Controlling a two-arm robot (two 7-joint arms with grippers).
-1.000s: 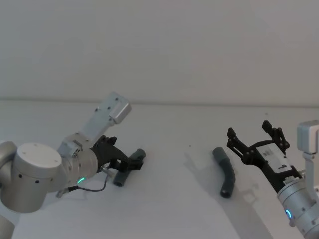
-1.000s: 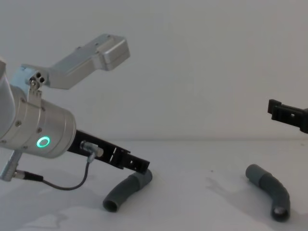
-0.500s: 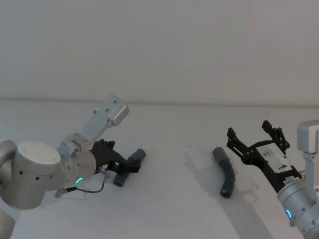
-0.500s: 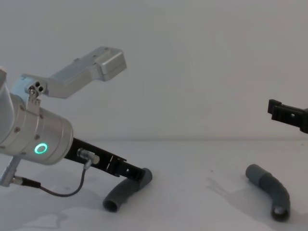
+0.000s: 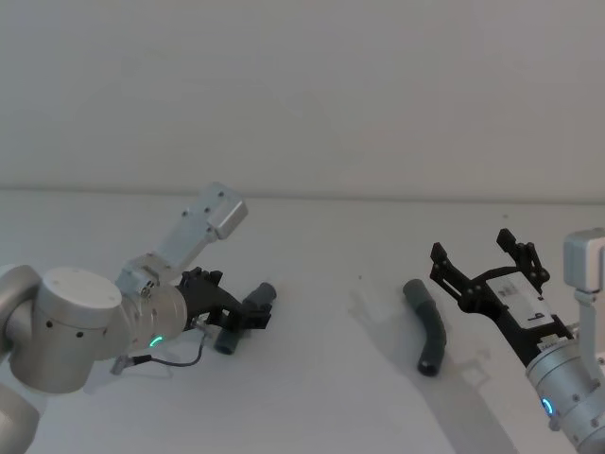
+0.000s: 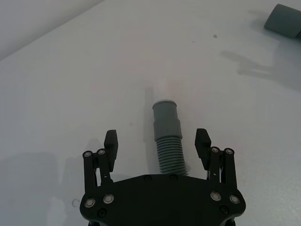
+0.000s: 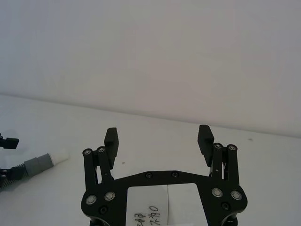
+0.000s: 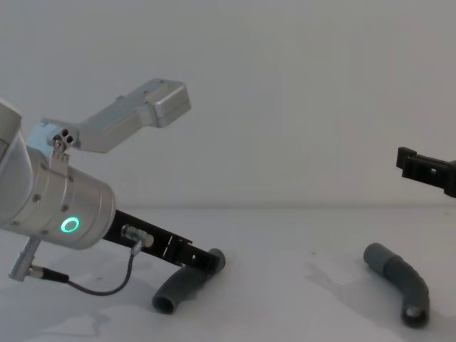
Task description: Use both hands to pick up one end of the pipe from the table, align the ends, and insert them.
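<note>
**Straddling the left pipe piece, nothing clamped yet**

Using the plain flat white table (image 5: 331,397) as the reference for everything. Got one short dark-grey bent plastic tube piece (image 5: 264,292) (image 6: 165,120) (image 8: 178,288) lying flat on the table's left part, ribbed in the middle, stepped collar end aimed toward the table's far side. Got the left black two-finger gripper (image 5: 250,312) (image 6: 156,137) (image 8: 206,258) down low at the table surface there, green ring light (image 5: 151,342) (image 8: 69,226) glowing on its silver wrist. Fingers spread wide either side of the ribbed section, daylight on both sides, so not squeezing anything. Over on the table's right part, well apart: the second dark-grey bent tube piece (image 5: 432,331) (image 8: 402,278), lying untouched. Hanging above the table's right near corner: the right black two-finger gripper (image 5: 471,244) (image 7: 158,133), fingers spread just as wide, holding nothing.
</note>
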